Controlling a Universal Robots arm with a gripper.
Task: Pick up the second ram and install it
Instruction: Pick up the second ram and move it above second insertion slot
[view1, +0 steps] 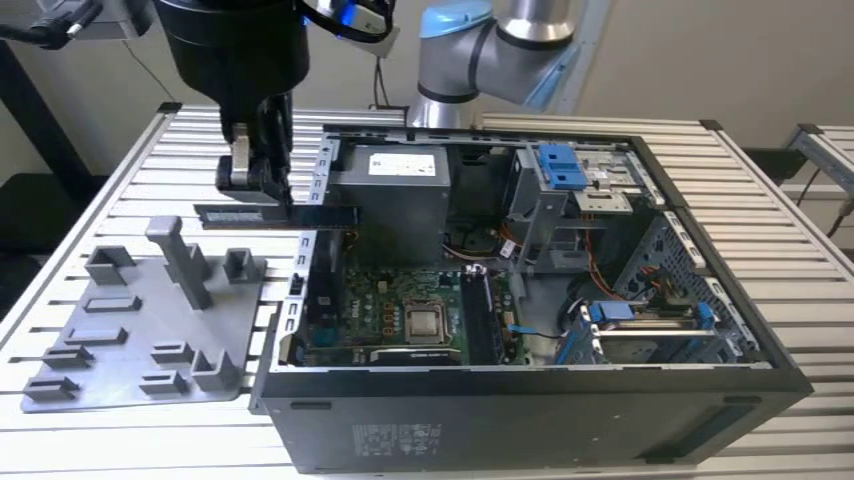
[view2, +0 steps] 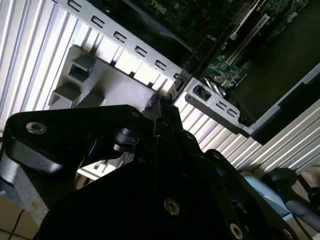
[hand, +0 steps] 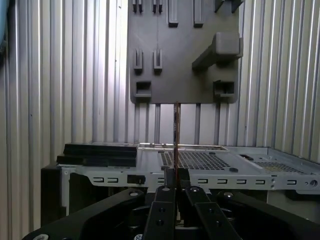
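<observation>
My gripper (view1: 263, 188) hangs over the case's edge on the exterior view's left, shut on the second ram (view1: 278, 214). The ram is a long, thin dark stick with a pale label, held level in the air. One end reaches over the open computer case (view1: 534, 405), the other points toward the grey tray (view1: 127, 345). In the first wrist view the ram (hand: 176, 132) shows edge-on as a thin line rising from between the shut fingers (hand: 166, 192). In the second wrist view the ram (view2: 199, 57) runs from the gripper (view2: 167, 106) toward the motherboard (view2: 235, 60).
The motherboard (view1: 400, 300) lies on the case floor with its memory slots (view1: 478, 318) beside the processor socket (view1: 424, 322). A grey power-supply box (view1: 390, 195) stands at the back of the case. The tray's upright posts (view1: 187, 262) rise below the gripper on the slatted table (view1: 134, 160).
</observation>
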